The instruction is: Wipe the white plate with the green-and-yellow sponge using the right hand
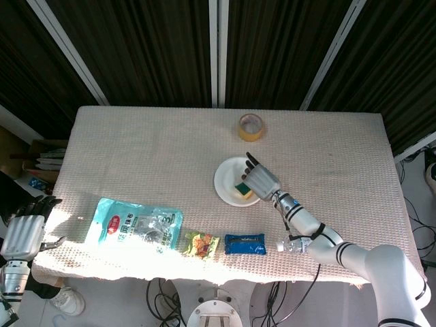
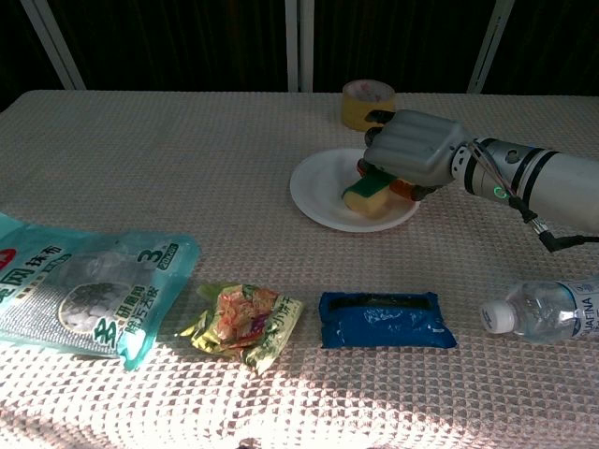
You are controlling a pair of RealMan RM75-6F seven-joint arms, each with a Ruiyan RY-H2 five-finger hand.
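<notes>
I find the right hand (image 2: 416,152) over the round white plate (image 2: 318,196), its fingers (image 1: 251,162) curled down and gripping the green-and-yellow sponge (image 2: 367,191). The sponge sits inside the plate just right of its centre, yellow face toward the chest camera, green layer on top under the palm. In the head view the same hand (image 1: 260,181) covers the plate's right half, with the sponge (image 1: 242,187) showing at its left edge and the plate rim (image 1: 223,185) bare on the left.

The plate lies right of centre on the beige woven-cloth counter (image 1: 150,157). At its 12 o'clock, a little way off, stands a yellow roll of tape (image 1: 251,127).

Along the near edge of the counter I note, from left to right: a large teal printed plastic bag (image 2: 80,292), a small crumpled yellow-green snack packet (image 2: 241,322), a dark blue flat pouch (image 2: 386,320), and a clear plastic water bottle with a white cap (image 2: 547,311) lying on its side. The bottle lies at about 5 o'clock from the plate, close to the right forearm.

The left hand (image 1: 22,230) hangs off the counter's left edge at 8 o'clock, fingers spread and holding nothing.
</notes>
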